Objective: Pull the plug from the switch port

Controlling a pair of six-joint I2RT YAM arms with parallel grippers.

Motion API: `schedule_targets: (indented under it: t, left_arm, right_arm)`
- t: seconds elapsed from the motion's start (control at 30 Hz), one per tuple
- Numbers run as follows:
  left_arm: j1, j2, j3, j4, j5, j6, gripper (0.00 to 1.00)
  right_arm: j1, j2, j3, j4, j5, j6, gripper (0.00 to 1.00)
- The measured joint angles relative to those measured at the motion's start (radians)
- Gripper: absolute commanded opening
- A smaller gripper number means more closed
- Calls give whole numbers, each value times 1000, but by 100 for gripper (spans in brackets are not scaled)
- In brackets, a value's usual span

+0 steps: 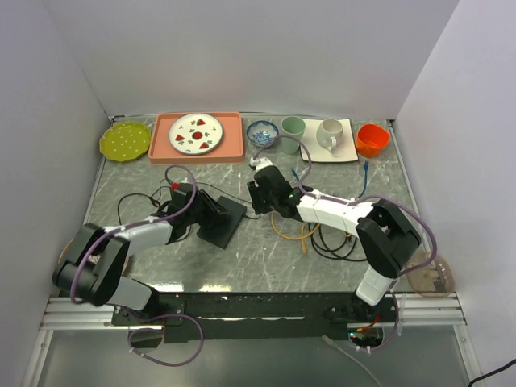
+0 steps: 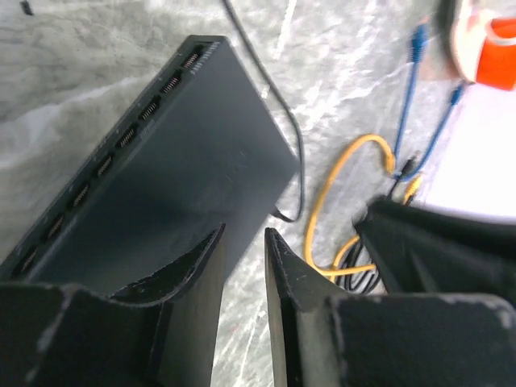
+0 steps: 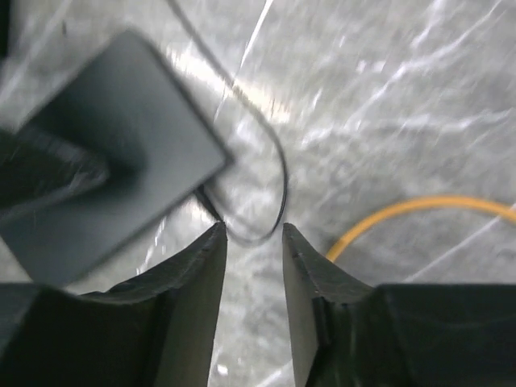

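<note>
Yellow cable (image 3: 435,201) loop just beside switch (image 2: 185,153)

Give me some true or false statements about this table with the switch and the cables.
1. The right gripper has its jaws parted with nothing between them. True.
2. The yellow cable is plugged into the switch. False: it lies looped on the table, apart from the switch.
3. The watermelon-patterned plate sits on a green tray. False: its tray is pink.
4. The orange cup stands at the back right of the table. True.
</note>
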Motion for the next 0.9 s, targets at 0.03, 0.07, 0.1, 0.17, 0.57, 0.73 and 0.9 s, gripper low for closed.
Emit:
schedule_targets:
  t: [0.03,0.07,0.1,0.17,0.57,0.73,0.9]
  left_arm:
    - [0,-34,-11,-10,-12,0,32]
    - [0,-79,-24,-26,-21,0,32]
    - [-1,-132,-41,-41,-40,0,32]
    - [-9,-265,-74,-96,-90,-3,32]
    - [-114,-747,-318,-402,-310,-127,1]
    - [-124,-764,-405,-440,-308,-161,1]
    - [-126,-711,-414,-402,-307,-165,1]
  right_arm:
    - [-3,14,23,-6,6,0,40]
    - [-5,26,45,-11,9,0,40]
    - [-6,38,66,-16,11,1,40]
    - [-8,60,105,-24,13,2,40]
    - [-19,270,290,-77,-13,83,23]
    - [-39,319,314,-84,-40,121,18]
    - [-45,353,352,-87,-76,142,16]
